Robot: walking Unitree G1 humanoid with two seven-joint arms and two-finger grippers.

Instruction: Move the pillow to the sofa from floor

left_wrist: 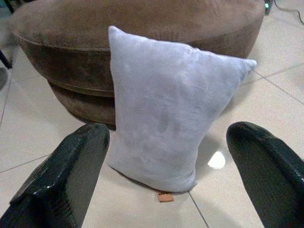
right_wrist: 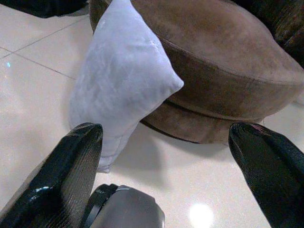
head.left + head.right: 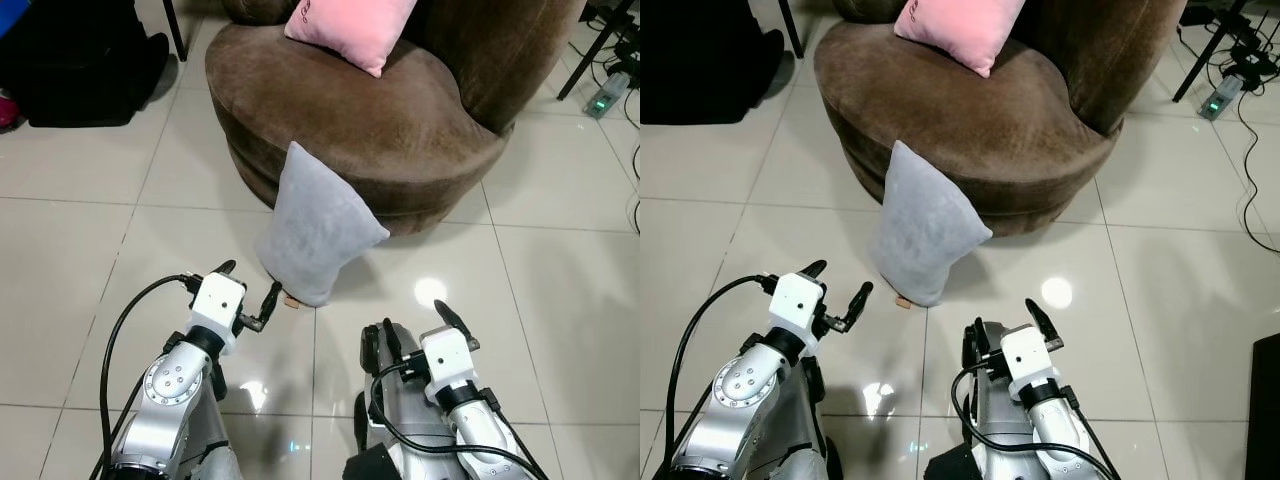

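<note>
Ahead of both wide-open, empty jaws, the grey pillow [image 3: 315, 228] leans upright against the brown sofa [image 3: 400, 130]. Left gripper [image 3: 247, 293] sits nearest; a one-sided pinch by it might topple the pillow or let the soft fabric slip, while the right gripper [image 3: 418, 328] hangs farther back.

Even, bright indoor light falls from overhead, leaving a round glare spot on the glossy floor [image 3: 428, 291] just ahead of the right pincer [image 3: 414, 325]. Shadows are soft. Head views are sharp; wrist views show close fingers [image 1: 66, 175] slightly blurred.

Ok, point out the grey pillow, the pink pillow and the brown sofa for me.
grey pillow [image 3: 318, 230]: left eye view, middle of its face.
pink pillow [image 3: 352, 27]: left eye view, its centre.
brown sofa [image 3: 300, 85]: left eye view, bare seat cushion.
</note>
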